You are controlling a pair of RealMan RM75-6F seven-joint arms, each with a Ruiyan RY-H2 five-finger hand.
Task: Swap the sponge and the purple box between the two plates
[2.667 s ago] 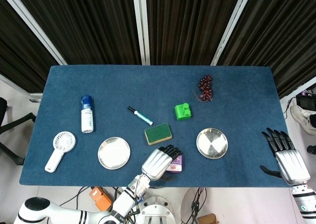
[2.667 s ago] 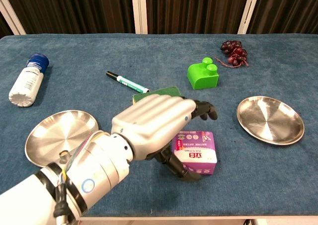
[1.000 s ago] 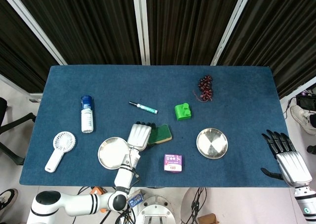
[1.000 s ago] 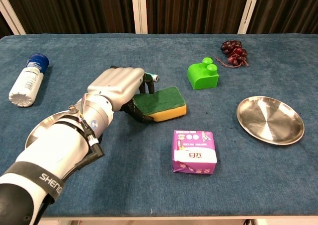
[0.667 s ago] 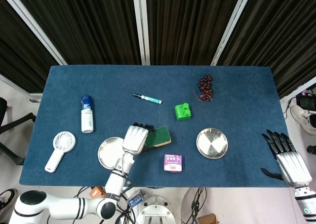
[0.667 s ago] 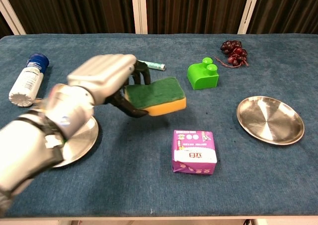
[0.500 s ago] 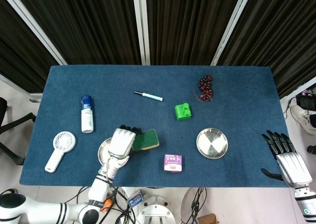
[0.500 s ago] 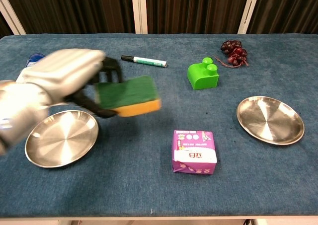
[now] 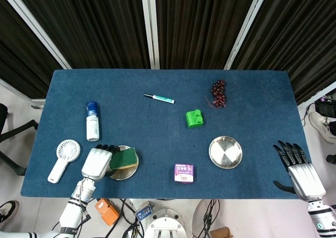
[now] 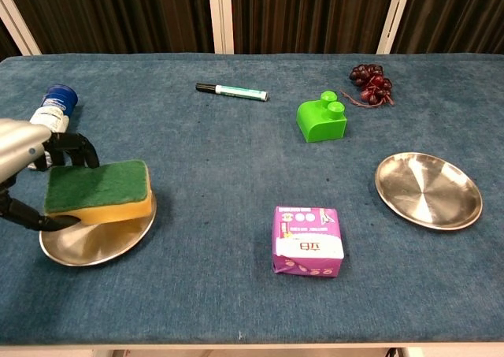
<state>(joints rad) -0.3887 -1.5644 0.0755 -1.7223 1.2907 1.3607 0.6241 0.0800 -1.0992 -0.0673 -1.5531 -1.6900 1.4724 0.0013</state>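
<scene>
Two plates are seen: over the left plate the sponge is grasped by the left hand. The purple box lies between plates. The right hand is spread, holding nothing.

Left hand, reaching in from the near left edge of the tabletop on a slender forearm, grips the sponge from its left side, dark fingers on its far side and thumb on its near side. Right hand is held off the tabletop's near right corner, back upward, fingers extended and apart, thumb out to the side, holding nothing.
</scene>
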